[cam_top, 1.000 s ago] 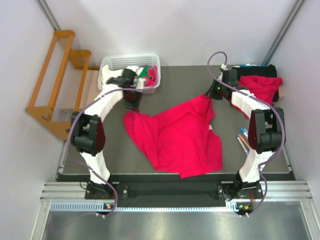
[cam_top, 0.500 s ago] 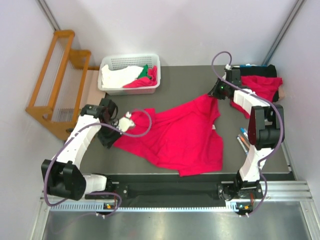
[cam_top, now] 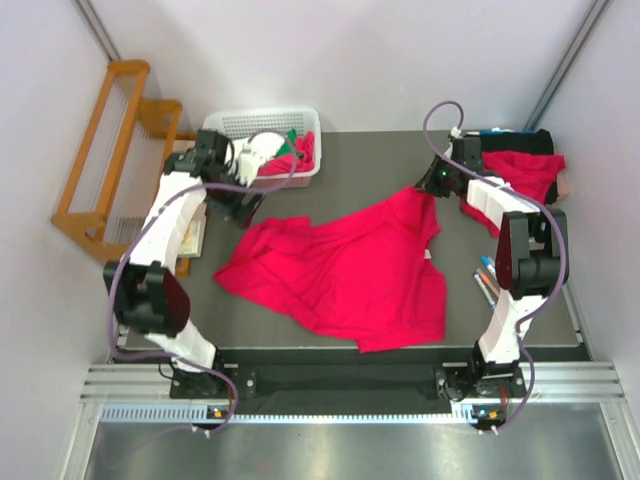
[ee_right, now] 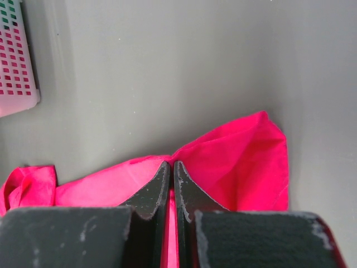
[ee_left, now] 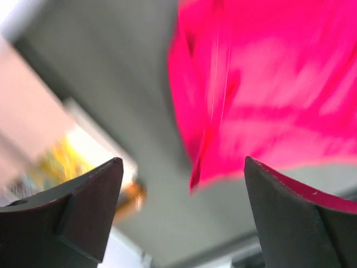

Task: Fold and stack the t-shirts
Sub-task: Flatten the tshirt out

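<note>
A crimson t-shirt [cam_top: 350, 270] lies spread and rumpled across the middle of the dark table [cam_top: 370, 150]. My right gripper [cam_top: 428, 185] is shut on its far right corner; in the right wrist view the fingers [ee_right: 172, 163] pinch a fold of the red cloth [ee_right: 245, 162]. My left gripper [cam_top: 245, 212] hangs open just behind the shirt's far left edge, near the basket. In the left wrist view its jaws [ee_left: 183, 161] stand wide with nothing between them, and the blurred shirt [ee_left: 268, 84] shows beyond. A second red t-shirt [cam_top: 522, 172] lies bunched at the back right.
A white basket [cam_top: 262, 125] at the back left holds white, green and red cloth; its corner [ee_right: 17, 56] shows in the right wrist view. A wooden rack [cam_top: 110, 150] stands off the table's left side. Pens [cam_top: 485, 282] lie at the right edge.
My left gripper has opened and let go of the shirt's left edge, then swung back toward the basket. That edge now lies on the table. The right gripper keeps its hold.
</note>
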Robot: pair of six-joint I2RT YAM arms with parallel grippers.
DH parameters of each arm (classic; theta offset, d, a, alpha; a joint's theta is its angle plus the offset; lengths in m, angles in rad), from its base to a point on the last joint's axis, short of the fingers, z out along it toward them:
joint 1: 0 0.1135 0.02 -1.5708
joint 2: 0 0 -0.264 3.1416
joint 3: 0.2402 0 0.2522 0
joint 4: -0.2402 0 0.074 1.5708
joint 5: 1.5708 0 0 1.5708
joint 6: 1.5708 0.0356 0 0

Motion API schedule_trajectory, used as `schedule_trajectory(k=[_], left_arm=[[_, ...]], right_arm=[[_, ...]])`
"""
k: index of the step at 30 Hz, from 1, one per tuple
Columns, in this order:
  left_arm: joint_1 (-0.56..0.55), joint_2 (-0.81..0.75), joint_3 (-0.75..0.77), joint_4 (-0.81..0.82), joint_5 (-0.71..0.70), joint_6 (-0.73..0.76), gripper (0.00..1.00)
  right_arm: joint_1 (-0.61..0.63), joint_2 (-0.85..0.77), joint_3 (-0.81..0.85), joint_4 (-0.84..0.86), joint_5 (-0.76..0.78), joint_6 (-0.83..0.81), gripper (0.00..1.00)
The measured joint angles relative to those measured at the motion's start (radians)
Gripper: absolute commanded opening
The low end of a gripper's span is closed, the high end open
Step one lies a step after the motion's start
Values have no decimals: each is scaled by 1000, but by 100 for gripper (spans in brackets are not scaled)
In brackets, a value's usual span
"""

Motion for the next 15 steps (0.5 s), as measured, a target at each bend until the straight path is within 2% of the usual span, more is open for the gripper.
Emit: schedule_trajectory(k=[4,7,11,15], left_arm=[[-69,196,216,70,58,-116,96],[-142,344,310,86,77,-158,96],[-222,506,358,94,96,-194,96],[-261,600,412,90,111,-215,96]], right_arm=[[7,0,-1,0,-5,0,0],[14,0,-2,1,-7,0,0],[25,0,-26,20,-14,0,0],[36,-1,-56,29,-20,0,0]])
